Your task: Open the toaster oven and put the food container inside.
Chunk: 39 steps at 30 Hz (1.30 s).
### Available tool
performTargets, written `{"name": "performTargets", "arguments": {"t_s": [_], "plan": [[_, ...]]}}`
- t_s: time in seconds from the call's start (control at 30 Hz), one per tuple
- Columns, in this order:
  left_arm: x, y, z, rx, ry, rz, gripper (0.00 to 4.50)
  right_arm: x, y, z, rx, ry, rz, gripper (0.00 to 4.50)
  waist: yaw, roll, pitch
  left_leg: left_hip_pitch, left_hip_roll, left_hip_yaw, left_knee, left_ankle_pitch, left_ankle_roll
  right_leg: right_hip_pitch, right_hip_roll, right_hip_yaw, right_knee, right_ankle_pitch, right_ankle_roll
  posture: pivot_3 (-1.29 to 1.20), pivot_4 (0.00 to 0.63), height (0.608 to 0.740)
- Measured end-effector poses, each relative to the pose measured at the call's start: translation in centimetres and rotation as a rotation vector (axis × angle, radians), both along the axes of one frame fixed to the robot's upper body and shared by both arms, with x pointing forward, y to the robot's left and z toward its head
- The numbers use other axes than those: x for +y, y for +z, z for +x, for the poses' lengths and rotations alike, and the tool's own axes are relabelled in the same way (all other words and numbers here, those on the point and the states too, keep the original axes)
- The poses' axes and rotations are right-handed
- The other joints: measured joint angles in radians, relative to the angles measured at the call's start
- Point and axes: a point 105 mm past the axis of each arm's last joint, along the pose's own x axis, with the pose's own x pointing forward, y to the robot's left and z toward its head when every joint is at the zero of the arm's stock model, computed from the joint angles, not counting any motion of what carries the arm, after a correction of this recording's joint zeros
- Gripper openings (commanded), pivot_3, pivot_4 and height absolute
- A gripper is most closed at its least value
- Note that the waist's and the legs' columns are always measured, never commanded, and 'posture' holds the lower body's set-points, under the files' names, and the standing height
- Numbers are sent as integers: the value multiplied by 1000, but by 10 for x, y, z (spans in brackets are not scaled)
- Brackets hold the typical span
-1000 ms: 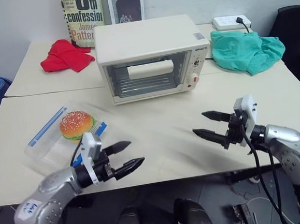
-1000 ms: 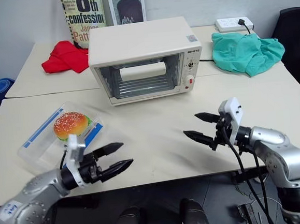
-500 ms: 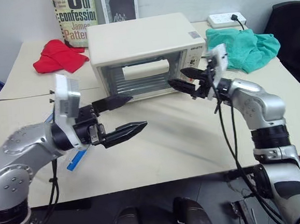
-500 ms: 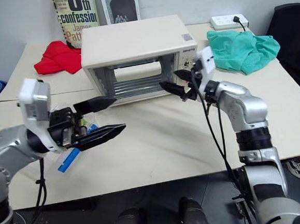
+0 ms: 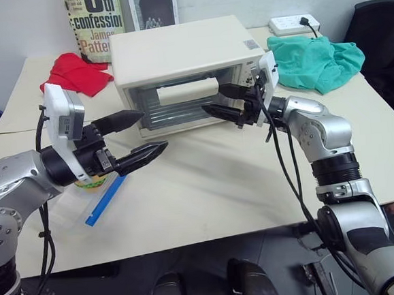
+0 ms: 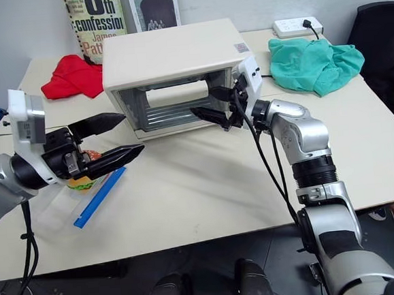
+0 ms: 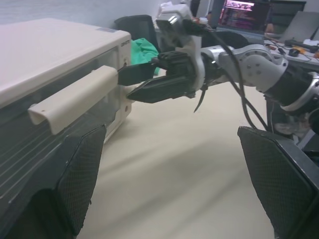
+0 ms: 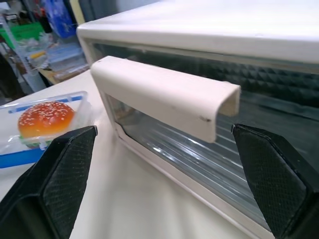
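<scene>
The cream toaster oven stands at mid-table with its glass door shut and its white bar handle across the top. My right gripper is open and level, just in front of the handle's right end and apart from it; the handle lies ahead between its fingers. My left gripper hovers open and empty left of the oven, above the food container. My left arm hides most of the food container. The right wrist view shows the food container with its hamburger.
A red cloth and a book sit behind the oven on the left. A teal cloth and a power strip lie at the back right. A black chair stands beyond the table's right edge.
Both arms have lifted from near the table's front edge. The right gripper has moved left and forward to the oven handle, and the left has risen over the container. Both stayed open.
</scene>
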Motion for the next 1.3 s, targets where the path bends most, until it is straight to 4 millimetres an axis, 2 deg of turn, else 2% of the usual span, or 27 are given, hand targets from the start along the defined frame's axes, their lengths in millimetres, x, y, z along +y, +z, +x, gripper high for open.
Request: {"name": "performTargets", "arguments": {"t_s": [0.17,0.3,0.47,0.57,0.63,0.8,1.0,1.3], "plan": [[6,10,11,-43,57,-7,4480,4,5,-10,-30,50,10,4500,0,0,0,0,0,1,0,0,0,0,0,1,0,0,0,0,150,740],[17,20,28,-75,131,-17,4480,3,-5,-22,-35,71,22,4500,-1,0,0,0,0,1,-1,0,0,-1,0,1,0,0,0,0,150,740],[22,16,52,-73,178,45,4480,-1,-19,-38,-27,91,39,4500,-1,0,0,0,0,2,-1,0,0,-1,1,1,0,0,0,0,150,740],[20,27,63,-99,176,47,3956,-3,-28,-47,-16,97,51,4500,0,0,0,0,0,3,-1,0,0,-1,1,2,0,0,0,0,150,740],[14,30,64,-132,142,79,3371,-4,-34,-51,-7,101,57,4500,-4,0,0,1,0,4,-2,0,0,-1,1,2,0,0,0,0,150,740],[2,9,72,-151,50,232,1852,-4,-40,-56,4,95,63,4500,-6,0,0,1,1,4,-2,0,-1,-2,2,2,0,0,0,0,150,740],[-5,7,76,-200,-19,299,26,-5,-41,-58,17,88,71,4500,-7,0,0,1,1,4,-1,0,0,-2,2,3,0,0,0,0,150,740],[-14,-14,82,-177,-58,378,6,-10,-46,-65,39,75,78,4500,-4,0,0,0,1,4,-1,0,0,-2,2,3,0,0,0,0,150,740]]}}
